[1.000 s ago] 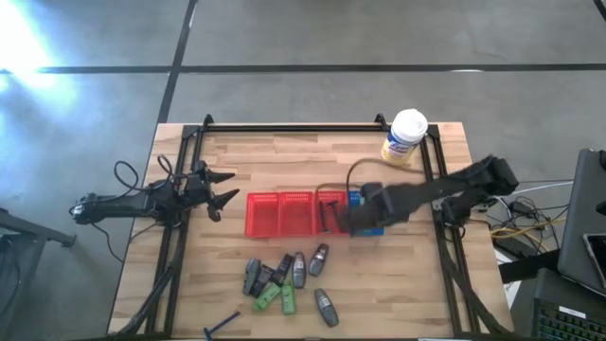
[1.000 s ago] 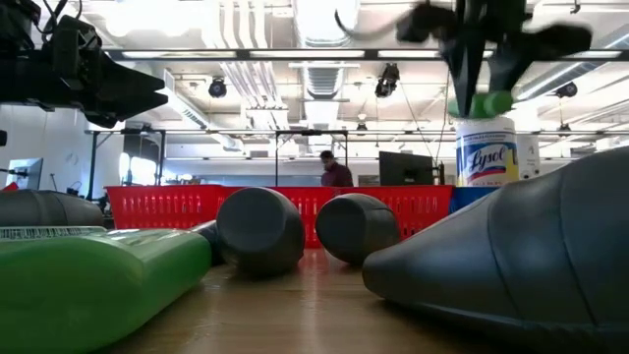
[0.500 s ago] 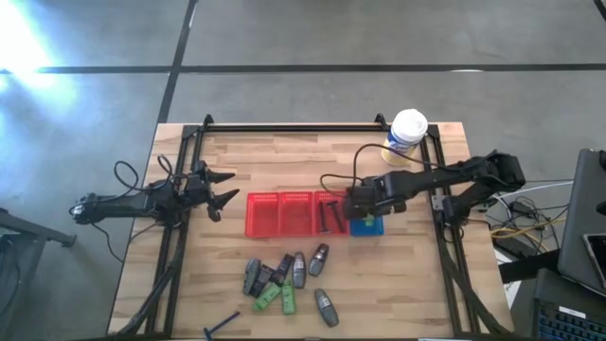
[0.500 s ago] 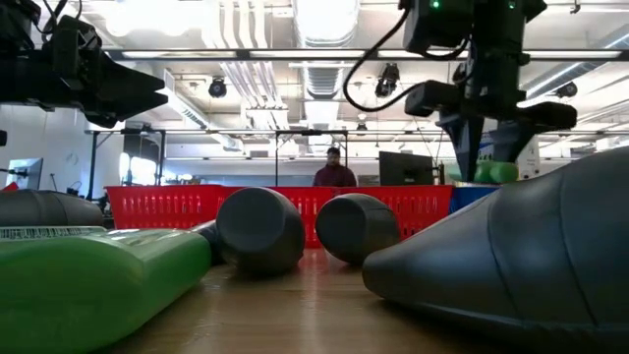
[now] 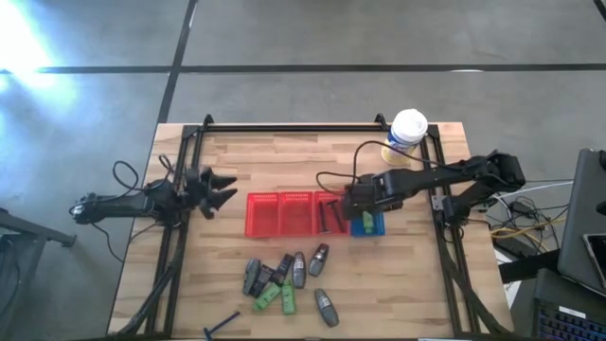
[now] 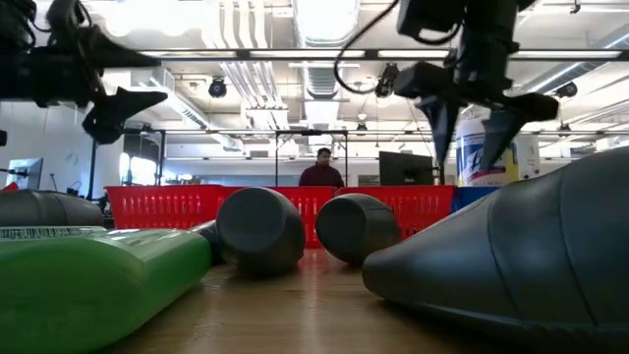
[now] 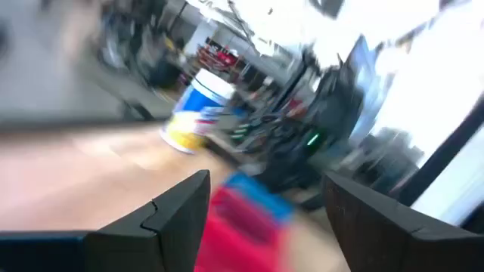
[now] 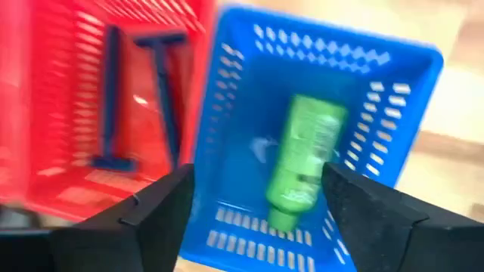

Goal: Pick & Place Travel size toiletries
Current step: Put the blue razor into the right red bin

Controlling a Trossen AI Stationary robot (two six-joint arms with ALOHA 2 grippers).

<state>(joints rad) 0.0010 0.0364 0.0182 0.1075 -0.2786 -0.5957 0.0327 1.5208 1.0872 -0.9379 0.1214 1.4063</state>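
right gripper (image 8: 257, 219) hovering over blue basket (image 8: 408, 113), fingers spread | green tube (image 8: 302, 159) lying inside | left gripper (image 5: 220, 188) waiting at tabletop's left edge, fingers spread

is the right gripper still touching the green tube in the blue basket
Apart. The right wrist view shows the green tube lying alone on the blue basket floor, with the right gripper jaws open, clear on either side.
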